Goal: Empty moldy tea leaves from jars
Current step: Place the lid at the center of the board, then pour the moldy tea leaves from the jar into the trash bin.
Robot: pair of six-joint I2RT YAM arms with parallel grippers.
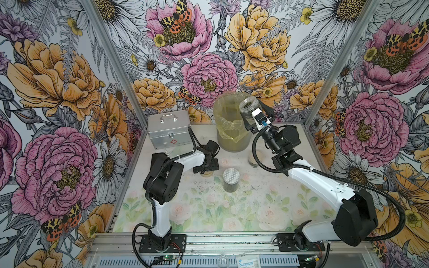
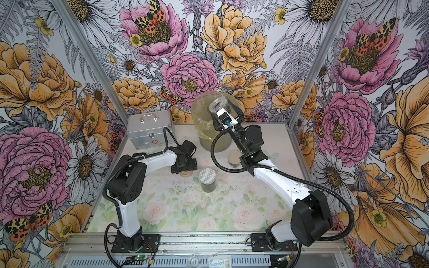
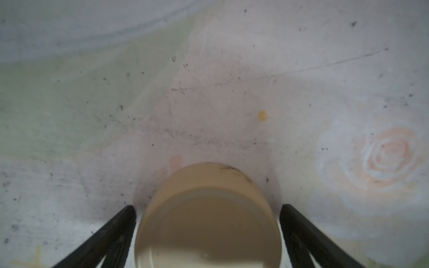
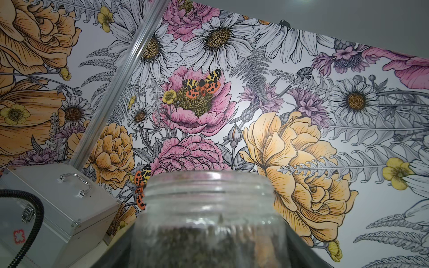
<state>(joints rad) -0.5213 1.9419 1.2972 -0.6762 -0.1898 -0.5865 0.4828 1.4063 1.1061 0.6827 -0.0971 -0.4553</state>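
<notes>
My right gripper [image 1: 251, 113] [image 2: 222, 111] is shut on an open clear glass jar [image 1: 249, 108] [image 2: 219, 105], raised beside the top of the bin. Dark tea leaves [image 4: 204, 246] fill the lower part of this jar [image 4: 209, 208]. My left gripper [image 1: 206, 166] [image 3: 207, 208] is open low over the table, its fingers [image 3: 120, 227] standing on either side of a loose tan lid [image 3: 209, 220] without touching it. A second jar [image 1: 231, 179] [image 2: 207, 179] with a silver-white dotted lid stands mid-table with dark leaves inside. A third jar [image 1: 254, 159] [image 2: 234, 159] with a tan lid stands by the right arm.
A tall translucent bin [image 1: 229, 120] lined with a yellow bag stands at the back centre. A silver metal case [image 1: 169, 128] [image 4: 58, 199] sits at the back left. Dark crumbs are scattered on the floral table mat [image 1: 209, 208].
</notes>
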